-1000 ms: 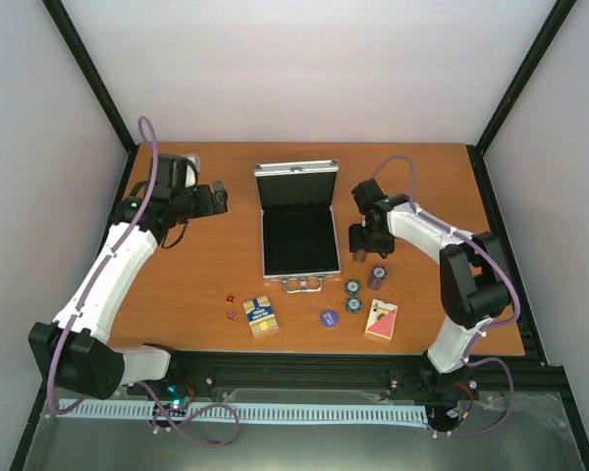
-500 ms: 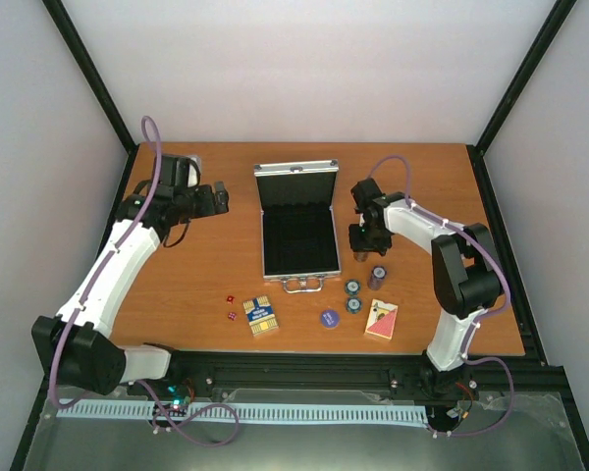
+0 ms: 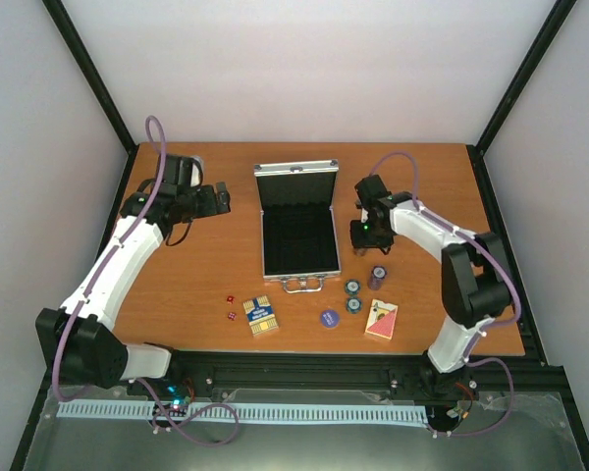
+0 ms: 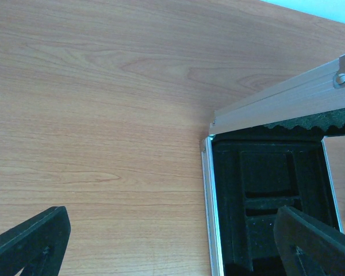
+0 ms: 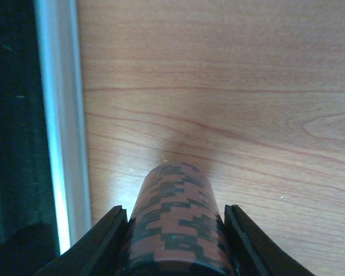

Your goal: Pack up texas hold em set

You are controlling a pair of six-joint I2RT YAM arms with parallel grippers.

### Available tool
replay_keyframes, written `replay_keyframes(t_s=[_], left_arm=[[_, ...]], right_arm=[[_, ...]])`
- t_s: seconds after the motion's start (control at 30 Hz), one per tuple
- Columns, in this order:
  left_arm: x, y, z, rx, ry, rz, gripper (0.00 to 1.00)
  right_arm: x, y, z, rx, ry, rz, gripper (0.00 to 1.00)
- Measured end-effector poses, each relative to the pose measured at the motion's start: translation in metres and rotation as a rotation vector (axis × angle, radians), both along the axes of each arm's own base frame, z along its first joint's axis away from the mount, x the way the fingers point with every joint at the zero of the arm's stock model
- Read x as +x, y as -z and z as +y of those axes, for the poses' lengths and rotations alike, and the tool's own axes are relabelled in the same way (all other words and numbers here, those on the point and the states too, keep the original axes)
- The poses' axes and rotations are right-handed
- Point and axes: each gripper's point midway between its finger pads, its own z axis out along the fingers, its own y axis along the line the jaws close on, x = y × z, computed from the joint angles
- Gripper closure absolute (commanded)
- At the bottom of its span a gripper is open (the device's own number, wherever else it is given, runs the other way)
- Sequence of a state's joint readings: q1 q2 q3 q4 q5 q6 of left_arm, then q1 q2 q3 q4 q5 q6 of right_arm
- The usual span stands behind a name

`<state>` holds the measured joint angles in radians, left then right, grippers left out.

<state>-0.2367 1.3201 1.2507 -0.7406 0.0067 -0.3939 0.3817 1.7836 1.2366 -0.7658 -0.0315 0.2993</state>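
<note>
I see the case (image 3: 296, 235) lying open at mid-table (image 3: 196, 265), lid (image 3: 295, 185) upright on the far side and handle (image 3: 302, 286) on the near side. My left gripper (image 3: 220, 198) hangs to its left, and my right gripper (image 3: 370, 240) stands just beside its right wall with a chip stack (image 5: 175, 224) between the fingers. In front of the case lie, left to right, the dice (image 3: 231, 306), left card deck (image 3: 260, 316), disc (image 3: 328, 318), two chip piles (image 3: 353, 304) one behind the other, and right card deck (image 3: 382, 320), with a further chip pile (image 3: 377, 278) behind that deck.

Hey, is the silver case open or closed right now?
Open. The silver case has its lid raised at the far side, and the black lined compartments show from above.
</note>
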Motion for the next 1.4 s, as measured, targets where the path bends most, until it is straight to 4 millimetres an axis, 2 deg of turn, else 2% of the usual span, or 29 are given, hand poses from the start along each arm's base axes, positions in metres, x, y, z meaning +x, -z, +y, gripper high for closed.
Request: replay_keyframes(t_s=[0.13,0.27,0.37,0.57,0.67,0.9,1.17,1.4], left_arm=[[0.000,0.001,0.000,0.000,0.001,0.004,0.00],[-0.001,0.003,-0.001,-0.001,0.004,0.008,0.00],[-0.004,0.010,0.001,0.006,0.003,0.023,0.00],[-0.012,0.022,0.003,0.021,0.004,0.053,0.00],[-0.015,0.028,0.003,0.018,0.010,0.069,0.00],[-0.022,0.043,0.001,0.011,0.024,0.108,0.00],[-0.017,0.056,-0.008,-0.015,0.052,0.141,0.00],[-0.015,0.073,-0.012,-0.015,0.073,0.190,0.00]], right_arm=[[0.000,-0.031,0.002,0.045,-0.009,-0.101,0.97],[-0.008,-0.064,0.003,0.082,-0.030,-0.218,0.97],[-0.017,-0.074,0.010,0.100,-0.067,-0.277,0.97],[-0.031,-0.058,0.035,0.068,-0.160,-0.333,0.97],[-0.030,-0.056,0.046,0.048,-0.185,-0.373,0.97],[-0.003,-0.066,0.066,0.020,-0.203,-0.523,0.97],[0.020,-0.037,0.083,-0.052,-0.237,-0.541,0.97],[0.048,-0.038,0.094,-0.075,-0.221,-0.604,0.97]])
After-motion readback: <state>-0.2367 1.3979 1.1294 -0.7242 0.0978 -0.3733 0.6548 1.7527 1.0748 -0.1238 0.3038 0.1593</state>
